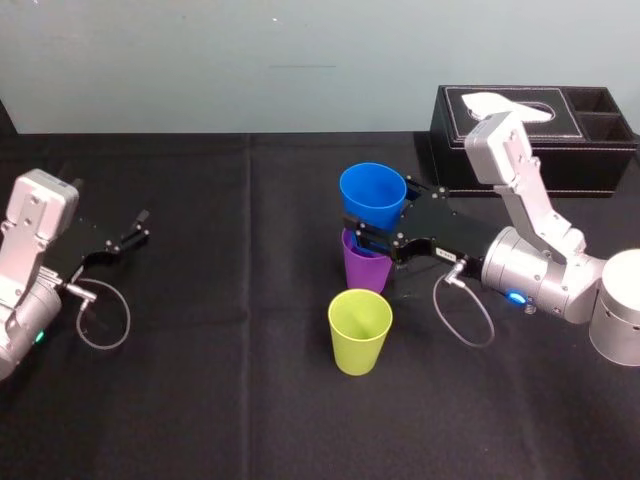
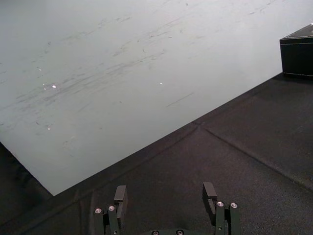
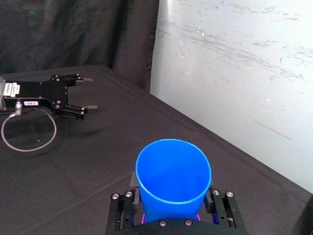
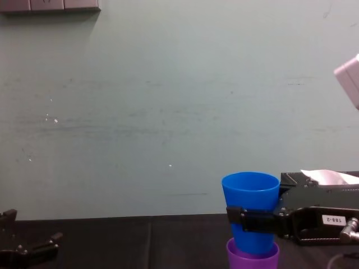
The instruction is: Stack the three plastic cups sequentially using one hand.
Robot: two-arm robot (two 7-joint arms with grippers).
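Right gripper (image 1: 380,212): reaching in from the robot's right over the middle of the tabletop (image 1: 220,350) and pinching the blue cup (image 1: 372,195) between its two straight fingers, one on each side of the cup wall. In the right wrist view the fingers (image 3: 217,198) are pressing against the cup's lower half.

Blue cup: being held upright, mouth up, directly over the purple cup (image 1: 365,268). In the chest view its base is sitting just inside the purple rim (image 4: 252,259), with most of the blue wall (image 4: 251,196) showing above it.

Purple cup: standing mouth up on the tabletop near the centre, under the blue cup and partly hidden by the gripper.

Yellow-green cup (image 1: 360,330): standing upright on its own, mouth up, just beside the purple cup on the side nearer the robot. It is touching neither the other cups nor the gripper.

Left gripper (image 1: 143,227): lying low at the robot's left, well apart from all three cups. Its fingers are spread wide and holding nothing, and its cable (image 1: 105,315) is looping on the cloth.

Tissue box (image 1: 530,130): black, sitting at the far right of the tabletop behind the right arm, with white tissue poking from its top.
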